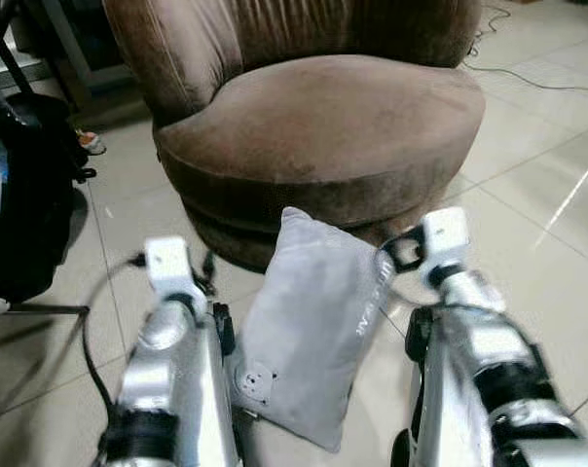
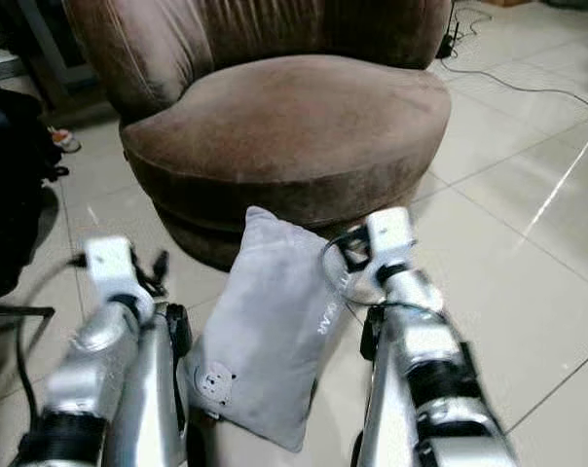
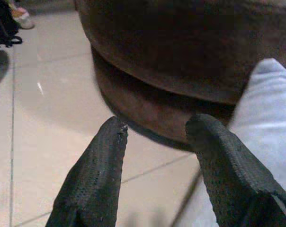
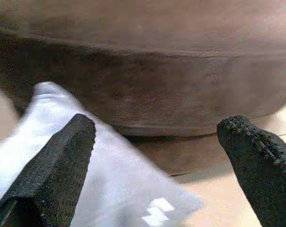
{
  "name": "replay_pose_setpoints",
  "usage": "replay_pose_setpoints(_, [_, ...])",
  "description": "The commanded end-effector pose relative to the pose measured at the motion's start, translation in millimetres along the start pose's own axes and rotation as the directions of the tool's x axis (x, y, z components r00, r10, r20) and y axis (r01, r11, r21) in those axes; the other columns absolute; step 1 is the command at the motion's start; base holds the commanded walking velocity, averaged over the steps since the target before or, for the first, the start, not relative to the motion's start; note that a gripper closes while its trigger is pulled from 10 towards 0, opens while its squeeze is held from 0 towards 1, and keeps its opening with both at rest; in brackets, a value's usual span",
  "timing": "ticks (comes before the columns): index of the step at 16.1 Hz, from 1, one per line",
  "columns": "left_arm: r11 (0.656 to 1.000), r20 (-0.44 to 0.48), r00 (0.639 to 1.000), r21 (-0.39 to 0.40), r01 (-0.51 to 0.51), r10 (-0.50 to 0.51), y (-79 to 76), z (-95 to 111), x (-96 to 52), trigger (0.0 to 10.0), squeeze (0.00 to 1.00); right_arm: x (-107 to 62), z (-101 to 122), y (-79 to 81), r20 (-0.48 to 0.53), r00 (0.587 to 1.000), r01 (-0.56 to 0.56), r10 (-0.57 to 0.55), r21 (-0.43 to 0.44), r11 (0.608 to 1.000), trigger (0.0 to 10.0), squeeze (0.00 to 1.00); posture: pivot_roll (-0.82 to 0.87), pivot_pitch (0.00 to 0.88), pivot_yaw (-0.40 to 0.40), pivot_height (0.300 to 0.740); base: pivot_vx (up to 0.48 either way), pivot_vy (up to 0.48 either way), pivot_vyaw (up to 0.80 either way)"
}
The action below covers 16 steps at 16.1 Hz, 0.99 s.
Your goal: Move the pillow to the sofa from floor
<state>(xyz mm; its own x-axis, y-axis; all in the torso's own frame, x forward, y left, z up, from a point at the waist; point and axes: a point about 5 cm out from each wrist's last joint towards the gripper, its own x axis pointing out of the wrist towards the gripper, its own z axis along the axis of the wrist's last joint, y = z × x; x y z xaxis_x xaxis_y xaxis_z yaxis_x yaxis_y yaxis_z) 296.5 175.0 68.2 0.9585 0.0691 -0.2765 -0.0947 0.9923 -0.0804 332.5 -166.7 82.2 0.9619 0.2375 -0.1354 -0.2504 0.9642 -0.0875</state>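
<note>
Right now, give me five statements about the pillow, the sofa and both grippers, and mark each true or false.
1. The grey pillow leans against the base of the brown sofa. True.
2. The pillow already lies on the sofa seat. False: its lower end is on the tiled floor.
3. The left gripper is open. True.
4. The right gripper is shut on the pillow. False: it is open, its fingers spread wide, one finger in front of the pillow.
5. The sofa is bright red. False: it is brown.
</note>
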Motion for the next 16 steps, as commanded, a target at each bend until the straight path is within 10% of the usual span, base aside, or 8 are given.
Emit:
replay_pose_setpoints(1, [1.0,0.012,1.0,0.017,-0.001,0.001,0.6,2.6,-0.7,10.0,0.0,-0.7,-0.7,4.4,0.01,1.0,-0.025,0.025,0.019,1.0,10.0,0.0,-0.11,0.0,0.086,0.31,0.0,0.0,0.0])
replay_pose_setpoints(16, [0.995,0.005,0.997,0.056,0.083,-0.083,-23.6,0.0,-0.4,10.0,0.0,-3.3,-8.2,28.8,0.0,0.998,-0.068,0.069,0.037,0.997,10.0,0.0,-0.14,0.0,0.099,0.46,0.0,0.0,0.0])
